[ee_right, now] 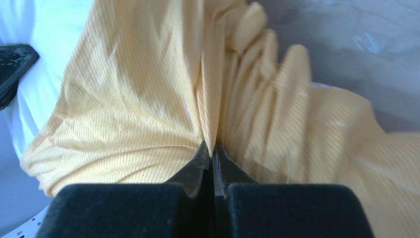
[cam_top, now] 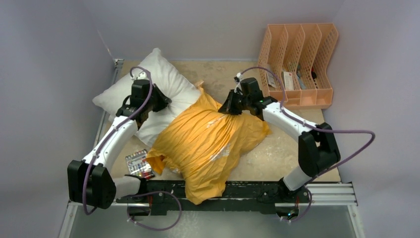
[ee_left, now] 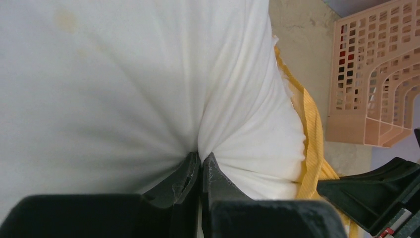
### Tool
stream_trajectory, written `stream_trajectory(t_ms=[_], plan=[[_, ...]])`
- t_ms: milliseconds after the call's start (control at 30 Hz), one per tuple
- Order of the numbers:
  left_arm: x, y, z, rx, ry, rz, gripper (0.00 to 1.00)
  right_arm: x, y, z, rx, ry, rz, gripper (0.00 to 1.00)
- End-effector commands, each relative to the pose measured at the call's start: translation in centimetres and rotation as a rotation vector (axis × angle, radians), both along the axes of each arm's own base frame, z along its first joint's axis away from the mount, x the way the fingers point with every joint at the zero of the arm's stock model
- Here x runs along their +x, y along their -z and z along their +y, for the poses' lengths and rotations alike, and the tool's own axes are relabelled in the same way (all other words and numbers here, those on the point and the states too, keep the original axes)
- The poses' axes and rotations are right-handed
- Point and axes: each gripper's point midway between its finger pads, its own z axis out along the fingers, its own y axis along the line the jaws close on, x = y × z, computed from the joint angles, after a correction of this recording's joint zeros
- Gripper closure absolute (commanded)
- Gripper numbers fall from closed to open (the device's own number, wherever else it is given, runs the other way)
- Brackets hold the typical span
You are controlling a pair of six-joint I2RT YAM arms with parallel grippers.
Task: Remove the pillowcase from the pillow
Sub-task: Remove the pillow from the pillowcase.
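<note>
The white pillow (cam_top: pixel 158 79) sticks out at the back left, its near half still inside the orange-yellow pillowcase (cam_top: pixel 208 144), which lies bunched and wrinkled across the middle of the table. My left gripper (ee_left: pixel 200 159) is shut on a pinch of the white pillow (ee_left: pixel 124 84) fabric, with creases radiating from the tips; in the top view the left gripper (cam_top: pixel 166 101) sits over the middle of the pillow's bare part. My right gripper (ee_right: pixel 211 146) is shut on a fold of the pillowcase (ee_right: pixel 133 109); from above, that right gripper (cam_top: pixel 227 109) is at the cover's far edge.
A peach plastic file rack (cam_top: pixel 297 64) stands at the back right, also in the left wrist view as the rack (ee_left: pixel 371 84). A small printed card (cam_top: pixel 138 163) lies near the left arm's base. Walls close in on the left and back.
</note>
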Motion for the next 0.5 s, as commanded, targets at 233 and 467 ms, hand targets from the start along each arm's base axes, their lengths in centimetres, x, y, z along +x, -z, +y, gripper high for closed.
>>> stream_trajectory(t_ms=[233, 467], plan=[[-1.7, 2.9, 5.8, 0.095, -0.155, 0.136, 1.00, -3.4, 0.5, -9.9, -0.287, 0.154, 0.032, 1.00], [-1.3, 4.7, 4.6, 0.114, 0.031, 0.218, 1.00, -3.4, -1.0, -11.7, -0.234, 0.218, -0.011, 1.00]])
